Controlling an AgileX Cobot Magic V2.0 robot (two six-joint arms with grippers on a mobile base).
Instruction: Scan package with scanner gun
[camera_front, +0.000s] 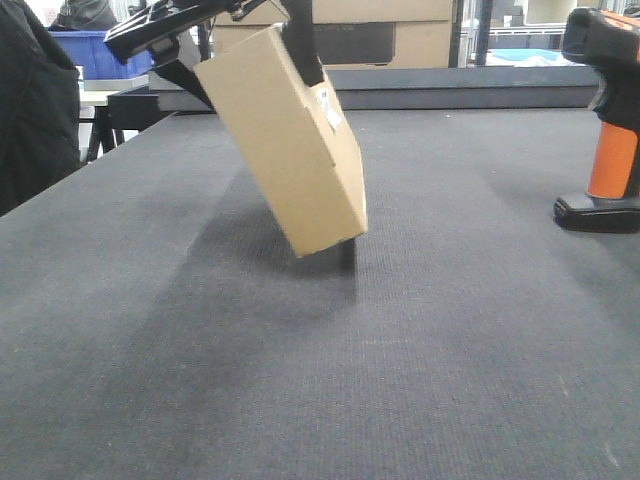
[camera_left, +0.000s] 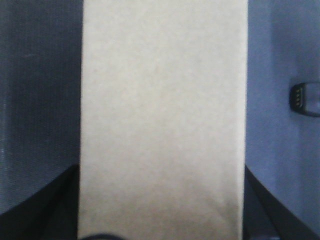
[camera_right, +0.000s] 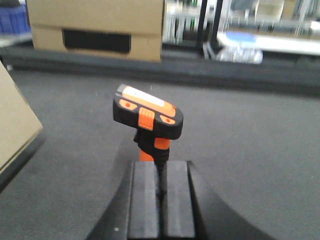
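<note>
I am seeing a blue bin (camera_front: 95, 50) sitting upper left and a brown carton (camera_front: 425, 45) standing top centre.

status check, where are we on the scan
Left fingers clamped on small flat brown cardboard box, tilted. Right fingers shut, behind upright orange-and-black scanner gun. Nothing in the way.

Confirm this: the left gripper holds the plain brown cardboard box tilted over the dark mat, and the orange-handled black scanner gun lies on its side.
One thing is wrong: the scanner gun stands upright on its flat base, as the exterior front-facing view shows. The left gripper does hold the box tilted over the mat.
</note>
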